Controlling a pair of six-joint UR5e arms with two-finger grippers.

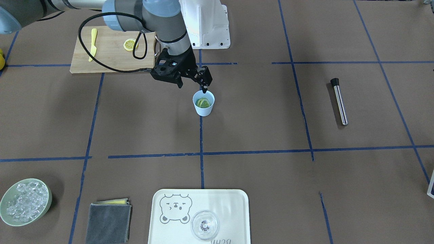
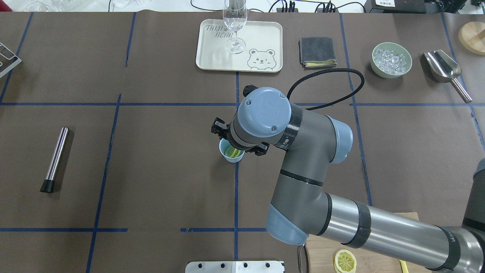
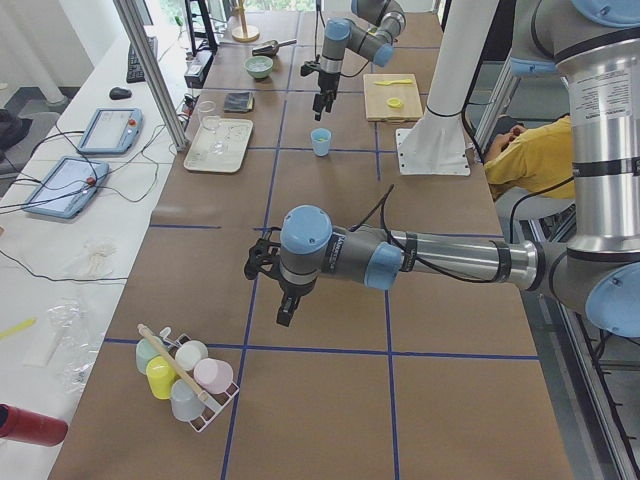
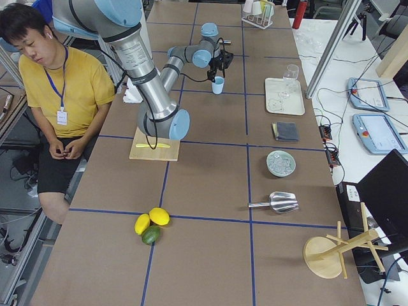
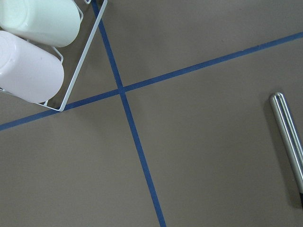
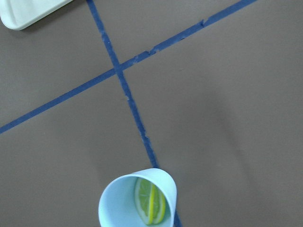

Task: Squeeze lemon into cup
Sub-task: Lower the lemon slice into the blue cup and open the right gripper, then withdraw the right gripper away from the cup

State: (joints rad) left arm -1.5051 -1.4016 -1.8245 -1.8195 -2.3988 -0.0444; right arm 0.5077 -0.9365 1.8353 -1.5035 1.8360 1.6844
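The light-blue cup [image 1: 203, 108] stands at the table's middle on a blue tape line. The lemon [image 1: 202, 102] piece lies inside it, yellow-green, and also shows in the right wrist view [image 6: 150, 204] and the overhead view [image 2: 233, 152]. My right gripper [image 1: 192, 87] hangs just above the cup's rim on the robot's side, with its fingers apart and empty. One fingertip [image 1: 204, 90] is over the rim. My left gripper [image 3: 285, 312] shows only in the exterior left view, far from the cup, and it is wide open.
A cutting board [image 1: 108, 56] behind the right arm holds a yellow knife [image 1: 93, 44] and a thin lemon slice [image 1: 130, 44]. A metal muddler [image 1: 339, 101], a bear tray [image 1: 230, 210] with a clear glass [image 1: 204, 224], a grey cloth [image 1: 108, 222] and an ice bowl [image 1: 49, 200] lie around.
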